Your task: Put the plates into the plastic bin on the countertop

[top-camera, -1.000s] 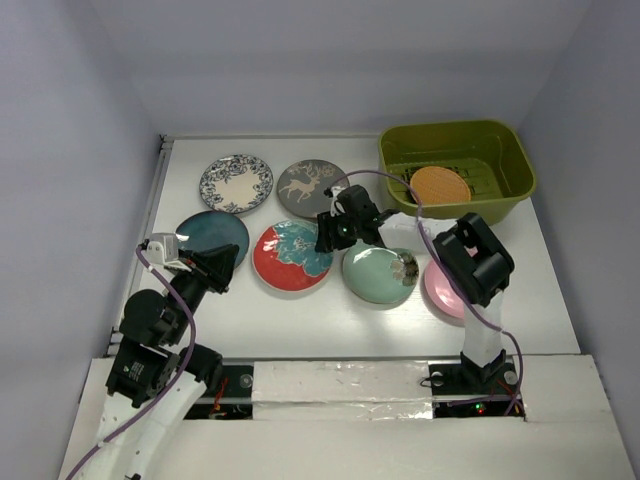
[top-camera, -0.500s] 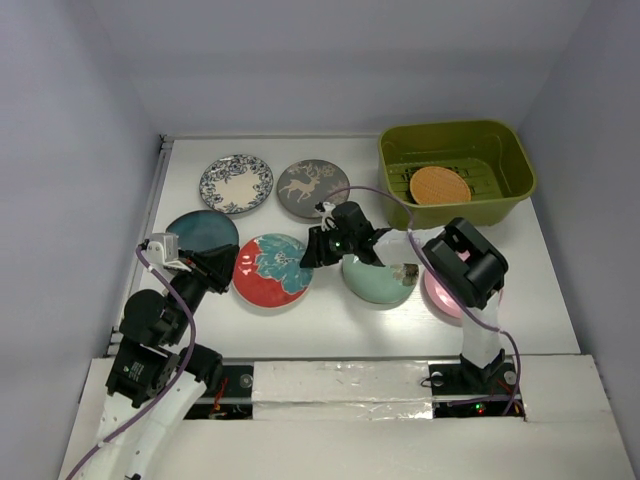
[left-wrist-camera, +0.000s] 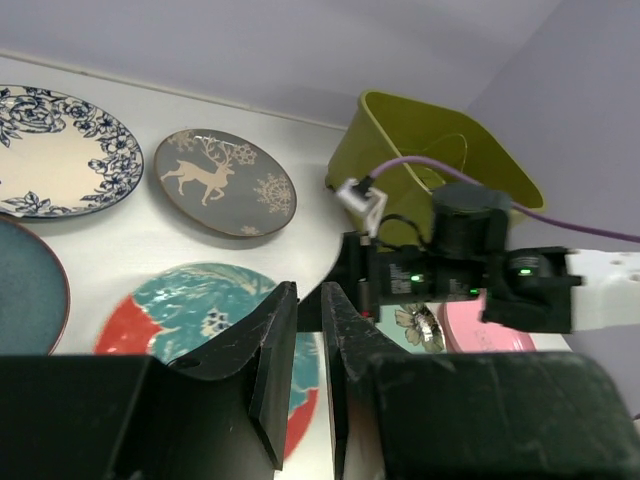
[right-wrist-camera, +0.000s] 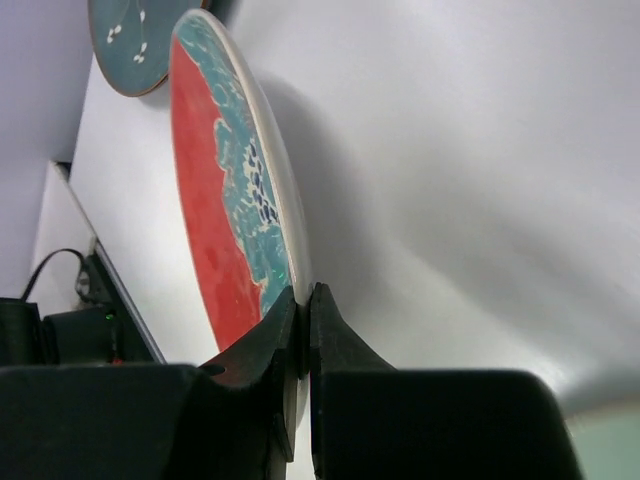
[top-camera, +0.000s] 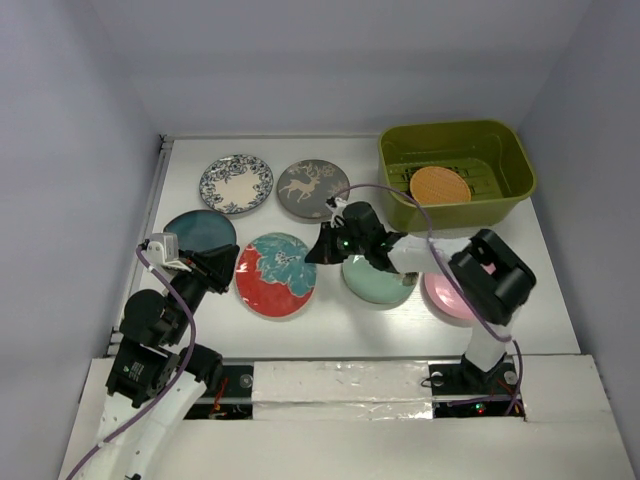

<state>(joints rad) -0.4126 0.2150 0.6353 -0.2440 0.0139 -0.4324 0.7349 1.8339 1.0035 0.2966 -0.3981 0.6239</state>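
My right gripper [top-camera: 318, 255] is shut on the right rim of the red-teal floral plate [top-camera: 272, 277]. In the right wrist view its fingertips [right-wrist-camera: 303, 300] pinch that rim, and the plate [right-wrist-camera: 225, 200] tilts up off the countertop [top-camera: 330, 320]. My left gripper [top-camera: 228, 266] hovers high above the countertop with its jaws almost together and nothing between them [left-wrist-camera: 310, 300]. The orange woven plate [top-camera: 440, 185] lies in the plastic bin [top-camera: 524, 172]. The blue-white plate [top-camera: 236, 183], deer plate [top-camera: 311, 187], dark teal plate [top-camera: 198, 229], mint plate [top-camera: 376, 283] and pink plate [top-camera: 443, 296] lie on the countertop.
The right arm reaches over the mint and pink plates, and its purple cable [top-camera: 380, 178] loops beside the bin. Pale lilac walls [top-camera: 80, 150] close in the countertop on the left, back and right. The bin [left-wrist-camera: 420, 130] stands at the back right.
The right gripper has closed on the red-teal plate's rim. That plate has shifted left and toward the near edge. The left arm has stayed in place.
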